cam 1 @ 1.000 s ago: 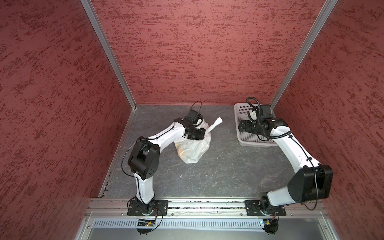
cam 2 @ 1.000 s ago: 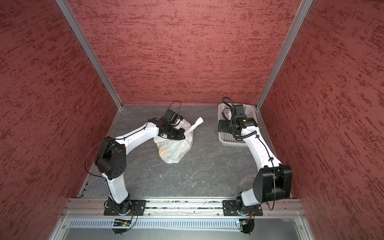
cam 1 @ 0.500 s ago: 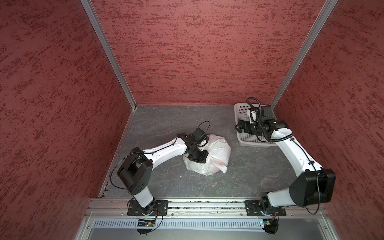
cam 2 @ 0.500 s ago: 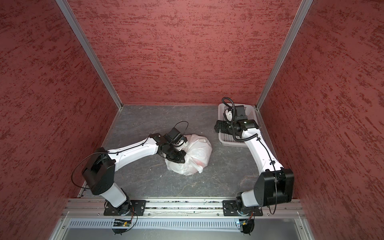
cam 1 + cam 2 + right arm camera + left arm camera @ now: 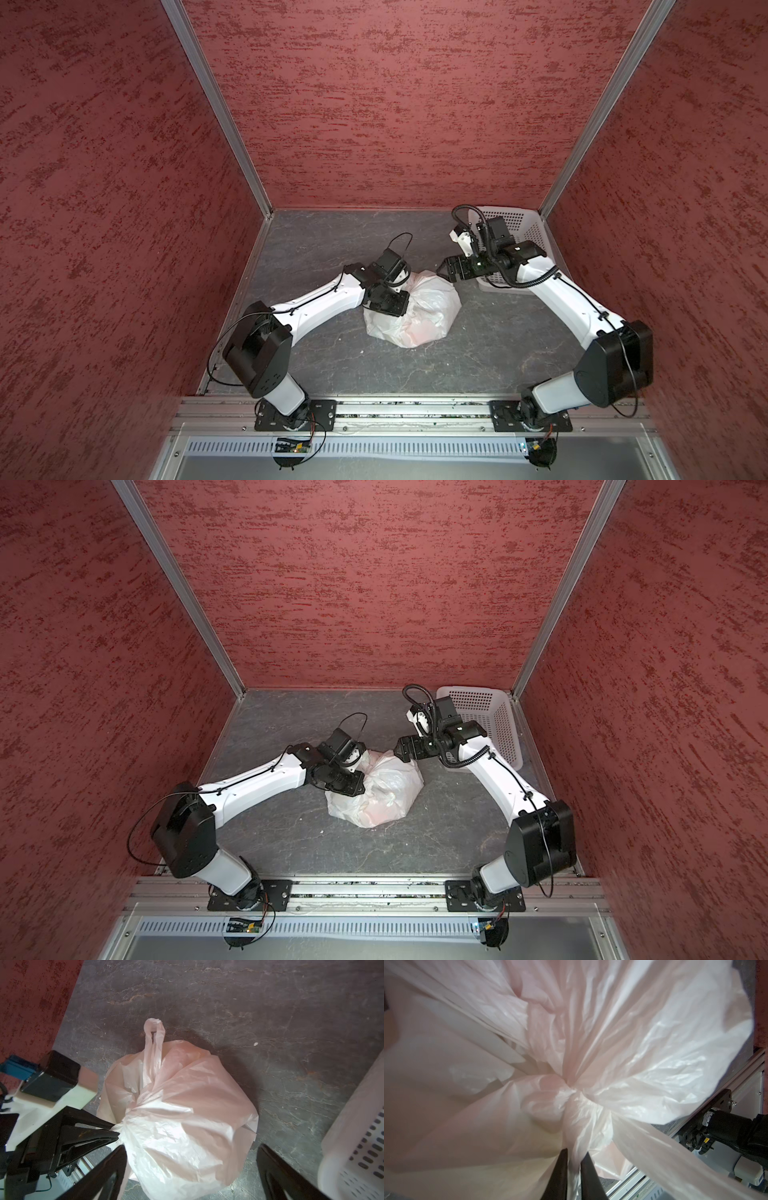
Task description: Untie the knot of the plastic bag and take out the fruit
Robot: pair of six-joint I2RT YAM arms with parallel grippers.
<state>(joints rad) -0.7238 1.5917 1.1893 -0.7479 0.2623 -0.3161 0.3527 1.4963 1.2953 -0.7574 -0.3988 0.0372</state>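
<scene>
With your left gripper [image 5: 574,1169] seemingly pinching the plastic bag [image 5: 187,1126] beside the knot [image 5: 568,1095] and your right gripper [image 5: 191,1149] wide open near it, a hard pull could tighten the knot.

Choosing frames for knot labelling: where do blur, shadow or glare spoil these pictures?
Left wrist view: the bag fills the frame, hazy at one side, sharper around the knot; the fingers are dark silhouettes. Right wrist view: crisp, with the bag's dark shadow on the table; the basket looks soft. Both top views: sharp, evenly lit.
</scene>
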